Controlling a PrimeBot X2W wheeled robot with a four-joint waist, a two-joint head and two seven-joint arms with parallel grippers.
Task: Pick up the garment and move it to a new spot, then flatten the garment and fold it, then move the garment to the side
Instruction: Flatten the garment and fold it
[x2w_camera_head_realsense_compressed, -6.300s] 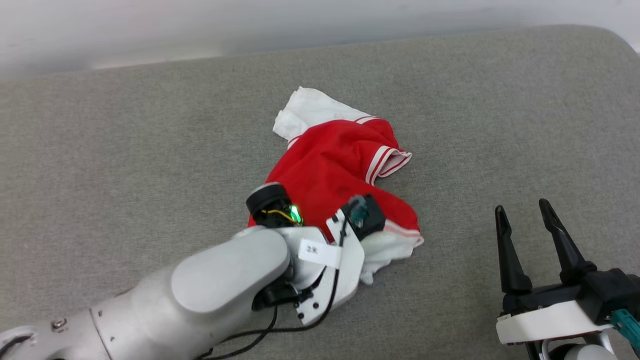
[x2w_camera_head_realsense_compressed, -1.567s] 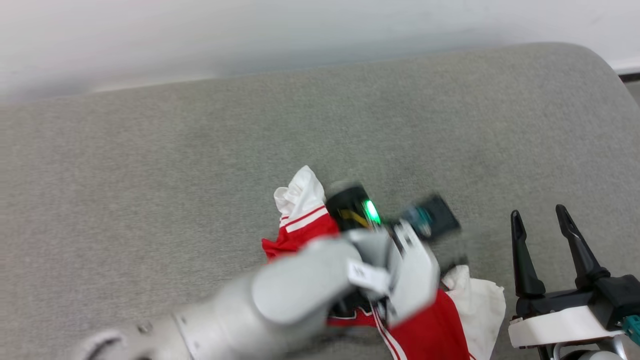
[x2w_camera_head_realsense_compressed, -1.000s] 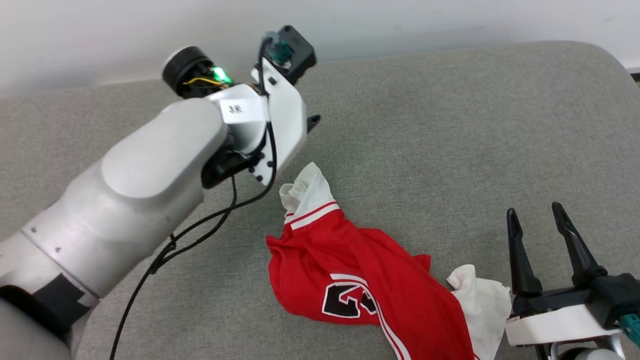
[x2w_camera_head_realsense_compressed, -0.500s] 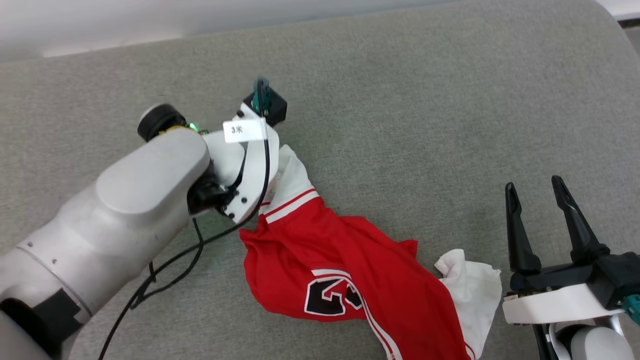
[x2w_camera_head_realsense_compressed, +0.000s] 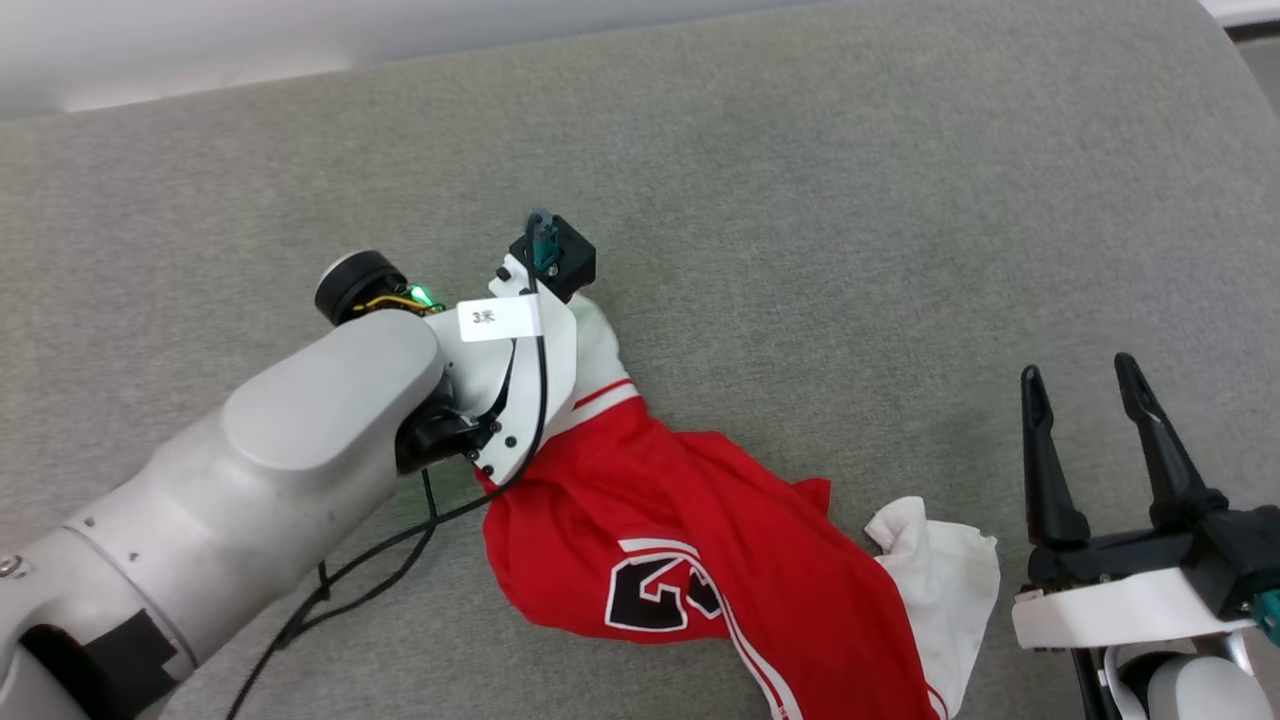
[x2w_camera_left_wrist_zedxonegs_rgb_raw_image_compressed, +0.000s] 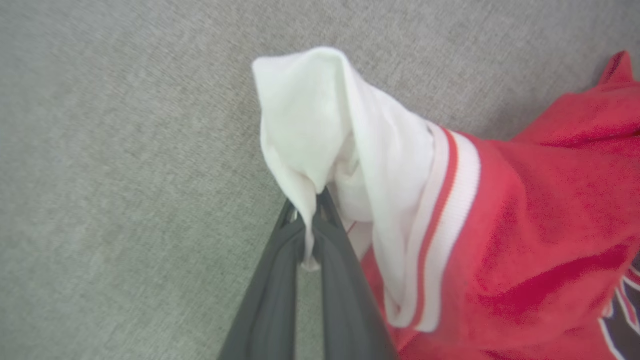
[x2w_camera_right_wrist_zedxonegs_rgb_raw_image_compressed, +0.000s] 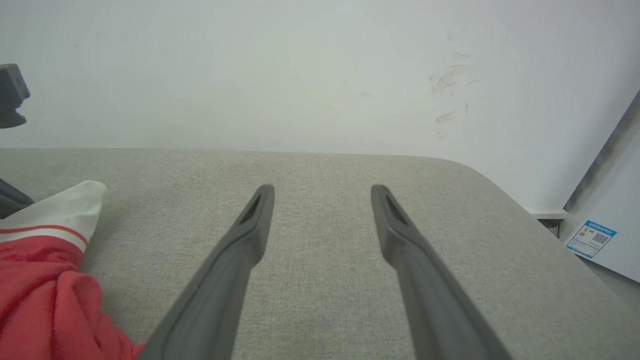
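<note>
Two pincers differ: the left pincer (x2w_camera_left_wrist_zedxonegs_rgb_raw_image_compressed: 310, 200) is clamped on the white sleeve (x2w_camera_left_wrist_zedxonegs_rgb_raw_image_compressed: 320, 115) of the jersey (x2w_camera_head_realsense_compressed: 700, 520), likely to drag it flat; the right pincer (x2w_camera_head_realsense_compressed: 1078, 366) stands wide and empty, lower right. That jersey lies crumpled at lower centre of the grey worktop (x2w_camera_head_realsense_compressed: 800, 200), its black number (x2w_camera_head_realsense_compressed: 660, 590) too creased to read; a wrist tag (x2w_camera_head_realsense_compressed: 497, 318) reads "3米"
</note>
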